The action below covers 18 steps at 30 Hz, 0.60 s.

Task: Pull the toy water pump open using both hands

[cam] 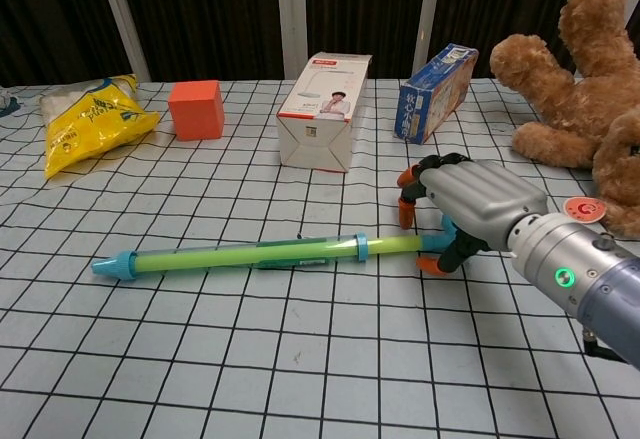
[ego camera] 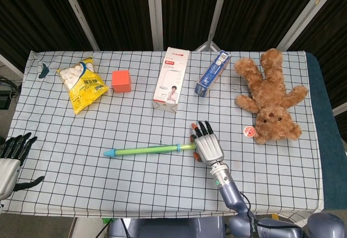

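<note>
The toy water pump (ego camera: 143,150) lies lengthwise on the checked cloth: a green tube (cam: 245,255) with a blue tip on the left and a pale rod running right. My right hand (ego camera: 207,146) (cam: 470,199) arches over the rod's blue handle (cam: 449,229), which its palm mostly hides. Its fingertips (cam: 405,209) hang on the far side of the rod and the thumb on the near side, spread and not clamped. My left hand (ego camera: 11,156) hangs off the table's left edge with fingers apart, holding nothing, far from the pump; the chest view does not show it.
Behind the pump stand a white carton (ego camera: 171,79), an orange cube (ego camera: 121,81), a yellow snack bag (ego camera: 83,84) and a blue box (ego camera: 212,73). A brown teddy bear (ego camera: 269,97) lies at the right, with a small red-and-white disc (ego camera: 249,132) beside it.
</note>
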Available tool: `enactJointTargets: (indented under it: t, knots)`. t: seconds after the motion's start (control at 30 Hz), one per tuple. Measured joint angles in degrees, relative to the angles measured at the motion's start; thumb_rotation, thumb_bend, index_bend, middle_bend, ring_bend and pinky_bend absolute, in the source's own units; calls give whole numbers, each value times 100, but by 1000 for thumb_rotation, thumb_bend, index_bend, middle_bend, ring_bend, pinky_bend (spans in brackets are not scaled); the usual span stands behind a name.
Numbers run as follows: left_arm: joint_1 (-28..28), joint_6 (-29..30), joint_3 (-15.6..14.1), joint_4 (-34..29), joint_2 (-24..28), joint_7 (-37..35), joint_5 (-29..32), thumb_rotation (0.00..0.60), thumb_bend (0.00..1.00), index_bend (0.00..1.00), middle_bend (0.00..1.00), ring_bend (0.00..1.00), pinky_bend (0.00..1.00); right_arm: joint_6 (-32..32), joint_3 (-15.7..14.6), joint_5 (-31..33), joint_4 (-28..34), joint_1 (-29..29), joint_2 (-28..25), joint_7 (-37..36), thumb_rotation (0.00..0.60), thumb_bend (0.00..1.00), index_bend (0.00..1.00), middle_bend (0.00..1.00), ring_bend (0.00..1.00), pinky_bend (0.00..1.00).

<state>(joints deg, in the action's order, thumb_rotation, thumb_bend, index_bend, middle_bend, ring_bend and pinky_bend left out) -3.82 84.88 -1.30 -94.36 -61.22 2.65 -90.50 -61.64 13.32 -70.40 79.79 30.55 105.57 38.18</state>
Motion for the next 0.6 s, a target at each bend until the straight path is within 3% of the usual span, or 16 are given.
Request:
enactJointTargets:
  t: [0.43, 0.6]
  knots:
    - [14, 41, -6, 9, -2, -36, -24, 600, 37, 0, 0, 0, 0, -40, -27, 252, -197, 113, 42, 111, 600, 400, 486, 178, 21, 0]
    - [13, 32, -7, -18, -1, -42, -12, 600, 38, 0, 0, 0, 0, -70, -38, 414, -169, 109, 11, 185, 600, 414, 539, 205, 21, 0]
